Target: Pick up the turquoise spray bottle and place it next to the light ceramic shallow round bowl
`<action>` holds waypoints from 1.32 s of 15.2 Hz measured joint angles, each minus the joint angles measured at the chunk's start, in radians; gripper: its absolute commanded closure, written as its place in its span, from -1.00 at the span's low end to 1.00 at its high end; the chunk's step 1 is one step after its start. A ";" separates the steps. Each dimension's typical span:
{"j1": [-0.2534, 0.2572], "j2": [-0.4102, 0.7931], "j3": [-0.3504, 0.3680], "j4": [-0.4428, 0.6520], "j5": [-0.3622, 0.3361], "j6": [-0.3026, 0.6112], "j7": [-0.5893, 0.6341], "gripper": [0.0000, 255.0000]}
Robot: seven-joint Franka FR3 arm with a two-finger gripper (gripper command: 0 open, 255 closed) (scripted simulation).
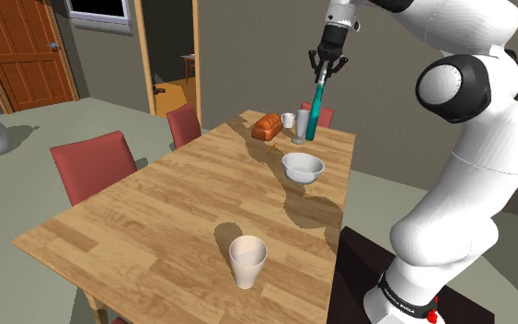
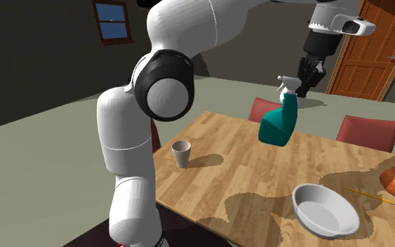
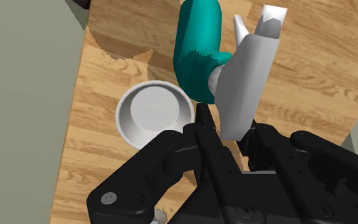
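The turquoise spray bottle [image 1: 314, 112] with a white trigger head hangs in the air above the wooden table [image 1: 155, 212], tilted. My gripper [image 1: 327, 68] is shut on its white head. From the second exterior view the bottle [image 2: 278, 125] dangles below the gripper [image 2: 308, 76], well clear of the tabletop. The light shallow bowl [image 1: 303, 167] rests on the table near the stand's side, below and short of the bottle. Along the gripper [image 3: 225, 137], the bottle [image 3: 196, 44] shows just beside the bowl [image 3: 153, 114].
A loaf of bread [image 1: 267, 127], a white mug [image 1: 288, 120] and a glass [image 1: 299, 126] stand at the table's far end. A pale cup [image 1: 247, 261] is near the front edge. A pencil [image 2: 371, 196] lies by the bowl. Red chairs [image 1: 96, 164] line the side.
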 measured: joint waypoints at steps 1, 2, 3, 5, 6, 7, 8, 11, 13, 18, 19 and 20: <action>-0.007 0.012 -0.006 0.016 -0.001 -0.006 -0.012 1.00; -0.012 0.016 -0.010 0.015 -0.002 -0.003 -0.023 1.00; -0.016 0.016 -0.014 0.005 -0.002 0.007 -0.031 1.00; -0.019 -0.001 -0.016 -0.043 -0.002 0.037 -0.040 1.00; -0.018 -0.008 -0.016 -0.068 -0.002 0.056 -0.042 1.00; -0.018 -0.013 -0.015 -0.091 -0.002 0.073 -0.043 1.00; -0.019 -0.023 -0.016 -0.116 -0.002 0.088 -0.047 1.00; -0.019 -0.056 -0.016 -0.202 -0.001 0.141 -0.053 1.00; -0.020 -0.067 -0.017 -0.239 0.000 0.166 -0.058 1.00; -0.019 -0.095 -0.016 -0.347 0.001 0.247 -0.065 1.00; -0.019 -0.101 -0.017 -0.370 0.001 0.263 -0.068 1.00; -0.019 -0.104 -0.016 -0.386 0.001 0.276 -0.069 1.00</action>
